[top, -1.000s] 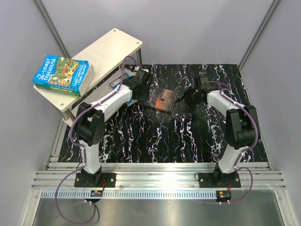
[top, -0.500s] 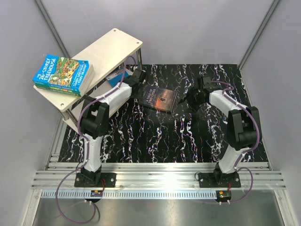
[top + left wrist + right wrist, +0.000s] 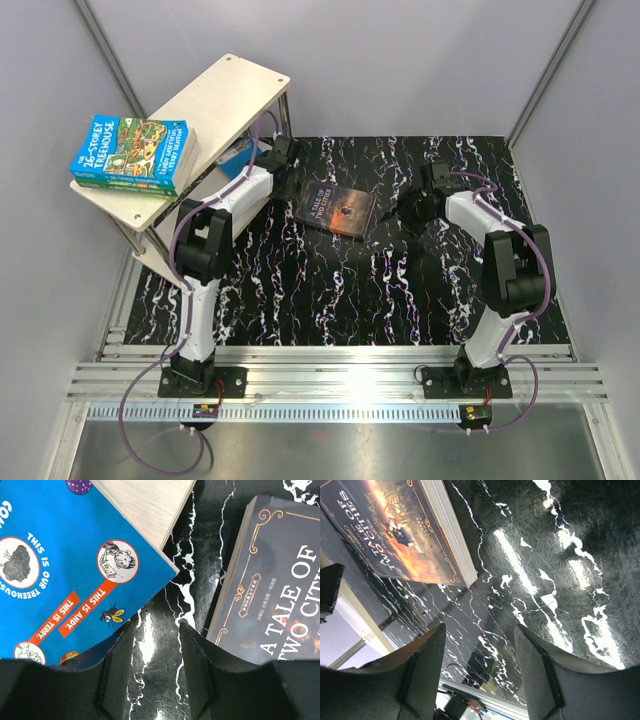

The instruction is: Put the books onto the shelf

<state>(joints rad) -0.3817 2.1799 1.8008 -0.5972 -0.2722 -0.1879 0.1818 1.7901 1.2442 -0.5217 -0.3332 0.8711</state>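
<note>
Shelving blue cartoon paperback (image 3: 60, 565) on pale wooden shelf (image 3: 225, 95) | my left gripper (image 3: 155, 626) released beside it, right gripper (image 3: 480, 630) released by dark-covered book (image 3: 338, 210) | next, likely: push paperback farther in.

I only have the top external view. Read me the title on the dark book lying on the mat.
Observer: In the left wrist view the dark book reads "A TALE OF TWO CIT", cut off by the frame.
Operator: Report what sits between the left tool's fingers.
Observer: Nothing. The left tool stands open over bare mat, a corner of the blue book beside one finger.
Operator: Now the right tool.
Observer: The right tool is open too, only mat between its fingers.
</note>
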